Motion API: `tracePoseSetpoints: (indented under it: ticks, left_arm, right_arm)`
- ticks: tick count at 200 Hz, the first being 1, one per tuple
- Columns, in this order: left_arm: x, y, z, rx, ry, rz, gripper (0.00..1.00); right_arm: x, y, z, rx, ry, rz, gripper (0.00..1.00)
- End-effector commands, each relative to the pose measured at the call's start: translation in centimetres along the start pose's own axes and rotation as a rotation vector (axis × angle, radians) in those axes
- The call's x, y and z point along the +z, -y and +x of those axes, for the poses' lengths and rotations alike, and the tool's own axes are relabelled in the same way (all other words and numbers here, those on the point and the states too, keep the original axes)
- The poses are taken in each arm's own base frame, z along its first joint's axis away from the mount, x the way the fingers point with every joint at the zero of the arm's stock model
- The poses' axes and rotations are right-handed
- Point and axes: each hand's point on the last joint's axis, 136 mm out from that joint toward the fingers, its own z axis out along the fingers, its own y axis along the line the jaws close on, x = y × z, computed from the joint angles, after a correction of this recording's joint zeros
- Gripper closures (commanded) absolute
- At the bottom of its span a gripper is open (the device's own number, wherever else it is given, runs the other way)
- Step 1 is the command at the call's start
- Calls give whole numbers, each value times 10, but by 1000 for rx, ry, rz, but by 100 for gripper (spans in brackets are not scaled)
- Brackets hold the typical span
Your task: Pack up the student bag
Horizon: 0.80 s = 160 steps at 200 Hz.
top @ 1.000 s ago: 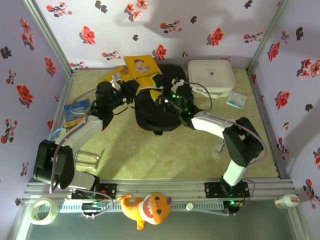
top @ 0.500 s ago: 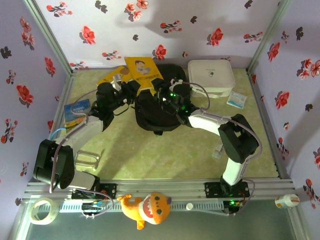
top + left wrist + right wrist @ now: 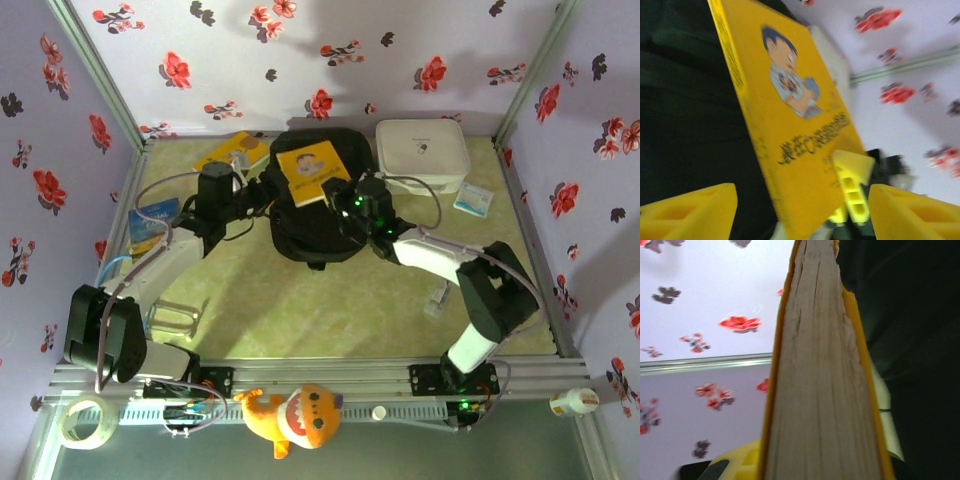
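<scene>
Too blurred to read: title on yellow book [image 3: 812, 142]. Cut off at bottom edge: fingers [image 3: 690, 212] of left gripper [image 3: 802, 200]. Partly hidden under book and arms: student bag [image 3: 305, 240]. Book cropped top and bottom, right wrist.

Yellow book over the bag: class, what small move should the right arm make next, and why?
Probably ease the yellow book down toward the student bag. The right gripper is shut on the book's near corner and holds it tilted above the black bag, while the left gripper has its jaws open, so the right arm alone seems to carry it.
</scene>
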Motion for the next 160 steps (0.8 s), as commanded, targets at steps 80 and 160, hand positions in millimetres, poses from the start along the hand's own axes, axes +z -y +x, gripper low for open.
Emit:
tracePoseSetpoints:
  ticks: [80,160]
  left_arm:
    - [84,-89,36,257,-290,-310,18]
    - [140,-101,122,45,-444,-230,21]
  right_arm:
    - [-101,20,-54,-336,209,208,90]
    - [-146,40,-74,-353,309,305,89]
